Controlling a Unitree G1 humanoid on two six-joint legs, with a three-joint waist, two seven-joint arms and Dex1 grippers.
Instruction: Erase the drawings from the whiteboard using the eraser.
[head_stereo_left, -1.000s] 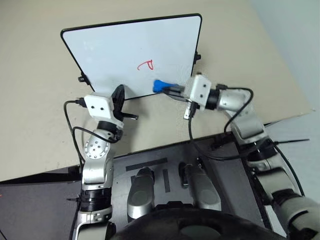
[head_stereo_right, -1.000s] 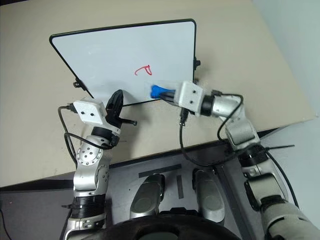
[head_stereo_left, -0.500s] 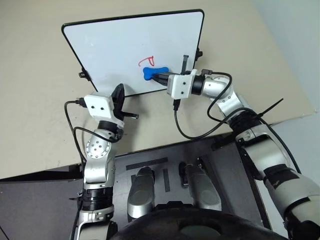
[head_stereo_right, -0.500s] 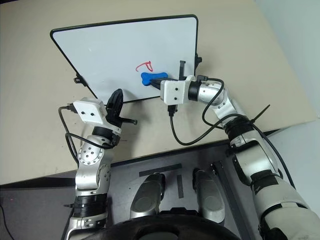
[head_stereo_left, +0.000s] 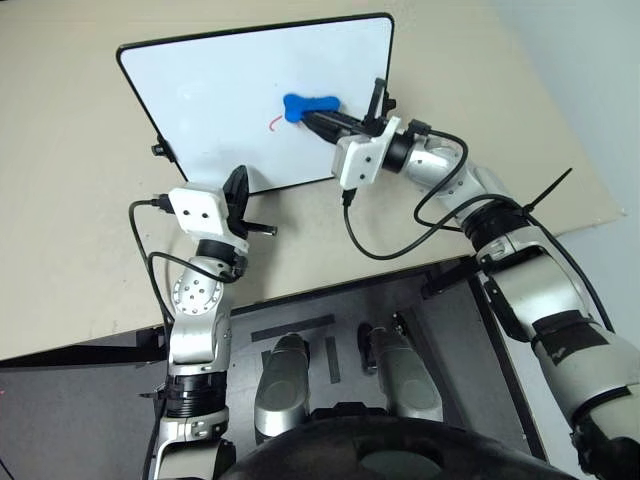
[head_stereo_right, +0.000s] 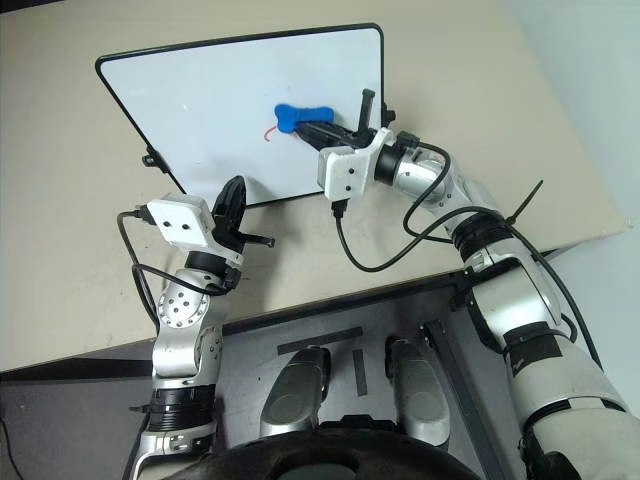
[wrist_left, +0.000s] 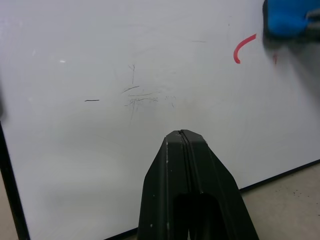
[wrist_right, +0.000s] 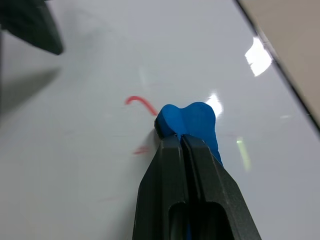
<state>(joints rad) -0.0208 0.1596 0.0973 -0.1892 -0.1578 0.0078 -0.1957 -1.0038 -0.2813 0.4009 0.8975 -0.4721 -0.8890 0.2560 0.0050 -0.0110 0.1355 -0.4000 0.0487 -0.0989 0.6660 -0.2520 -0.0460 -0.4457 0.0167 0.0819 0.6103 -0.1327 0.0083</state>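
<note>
The whiteboard (head_stereo_left: 215, 85) lies on the beige table, its black frame running round it. My right gripper (head_stereo_left: 320, 118) is shut on the blue eraser (head_stereo_left: 308, 105), which presses on the board's middle right. Of the drawings, a short red curve (head_stereo_left: 273, 124) remains just left of the eraser, clearer in the right wrist view as a red arc (wrist_right: 140, 103) with a faint red smear (wrist_right: 141, 149) beside it. My left gripper (head_stereo_left: 237, 190) is shut and empty, hovering at the board's near edge and pointing across it (wrist_left: 181, 134).
Small black clips (head_stereo_left: 160, 150) stick out from the board's sides. Faint grey scratch marks (wrist_left: 142, 95) show on the board's left half. The beige table (head_stereo_left: 70, 200) ends at a near edge, with a dark floor panel (head_stereo_left: 420, 300) below.
My right gripper has carried the eraser farther up the board and across the red drawing. Most of the scribble is wiped away, leaving a short curve. The left gripper stayed put.
</note>
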